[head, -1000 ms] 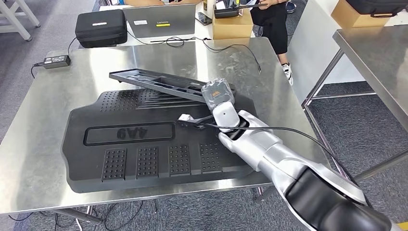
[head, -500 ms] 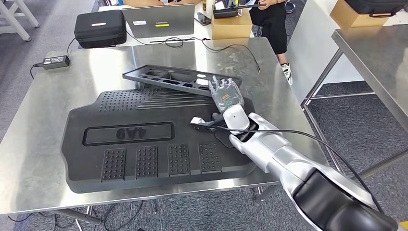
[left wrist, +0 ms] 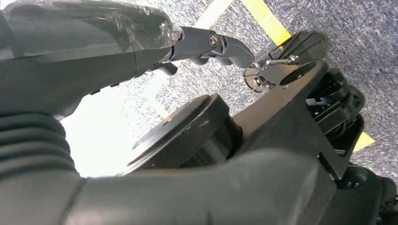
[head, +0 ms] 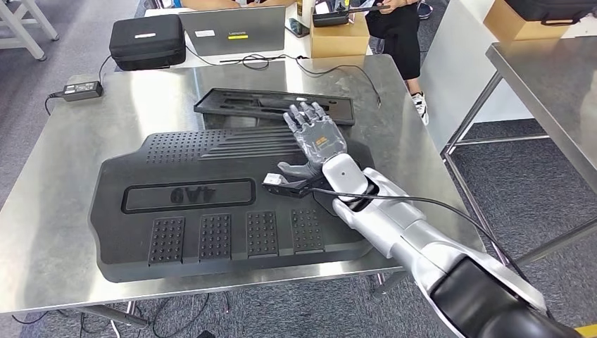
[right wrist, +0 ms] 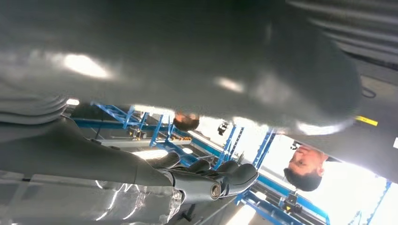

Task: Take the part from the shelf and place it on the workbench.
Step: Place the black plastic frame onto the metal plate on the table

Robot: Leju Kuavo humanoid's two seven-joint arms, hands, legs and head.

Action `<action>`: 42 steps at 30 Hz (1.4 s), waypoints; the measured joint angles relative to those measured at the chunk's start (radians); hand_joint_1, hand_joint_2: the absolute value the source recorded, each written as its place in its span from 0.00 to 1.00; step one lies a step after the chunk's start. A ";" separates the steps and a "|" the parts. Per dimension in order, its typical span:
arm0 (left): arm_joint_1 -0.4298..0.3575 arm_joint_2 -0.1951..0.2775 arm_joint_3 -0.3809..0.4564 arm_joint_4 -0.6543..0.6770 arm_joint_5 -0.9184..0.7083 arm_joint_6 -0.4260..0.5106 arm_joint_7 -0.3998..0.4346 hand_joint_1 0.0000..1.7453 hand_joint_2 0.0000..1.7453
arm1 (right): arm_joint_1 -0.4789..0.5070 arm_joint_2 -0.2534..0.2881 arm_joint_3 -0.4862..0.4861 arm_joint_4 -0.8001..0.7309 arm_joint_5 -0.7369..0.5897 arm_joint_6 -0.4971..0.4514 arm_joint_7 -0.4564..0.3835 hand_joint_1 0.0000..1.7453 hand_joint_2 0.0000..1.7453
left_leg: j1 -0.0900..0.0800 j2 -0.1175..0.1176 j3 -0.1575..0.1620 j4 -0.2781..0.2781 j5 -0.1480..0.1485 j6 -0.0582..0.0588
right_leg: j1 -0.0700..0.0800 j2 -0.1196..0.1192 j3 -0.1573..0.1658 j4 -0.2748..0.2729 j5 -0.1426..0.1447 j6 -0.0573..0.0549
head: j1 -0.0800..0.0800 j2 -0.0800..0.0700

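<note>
Right hand (head: 317, 134) hovers with fingers spread and holds nothing, just beside the long black part (head: 271, 104), which lies flat on the steel workbench (head: 70, 155) behind the big black mat (head: 211, 204). The placing looks done; what seems left is to draw the arm away. Whether the left hand (left wrist: 202, 44) is open or closed cannot be told.

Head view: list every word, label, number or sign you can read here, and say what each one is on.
"9A4", as it reads from this side, probably upside down: raised characters in the framed recess of the large black floor mat.
Yellow sticker and small white label on the grey laptop lid: too small to read.
Label on the power adapter: unreadable.
The long black part shows no text.
</note>
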 joint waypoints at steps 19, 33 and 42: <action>0.063 -0.009 0.095 0.021 0.014 0.023 -0.071 0.00 0.00 | 0.352 -0.046 -0.240 -0.662 -0.903 -0.234 -0.471 0.00 0.00 | 0.000 0.000 0.002 -0.001 -0.001 0.000 | 0.000 0.000 0.001 -0.001 -0.001 -0.001 | -0.001 0.000; 0.075 -0.009 0.136 0.022 0.064 0.037 -0.066 0.00 0.00 | 0.722 -0.100 -0.436 -1.117 -1.050 -0.322 -0.563 0.00 0.00 | 0.000 0.001 0.005 -0.002 -0.001 -0.001 | -0.001 0.000 0.002 -0.001 -0.001 -0.001 | -0.001 0.000; 0.074 -0.006 0.150 0.029 0.065 0.037 -0.064 0.00 0.00 | 0.841 -0.116 -0.499 -1.240 -1.036 -0.333 -0.554 0.00 0.00 | 0.000 0.008 0.017 -0.028 0.010 0.024 | -0.010 -0.003 0.007 0.001 -0.009 0.015 | -0.008 0.000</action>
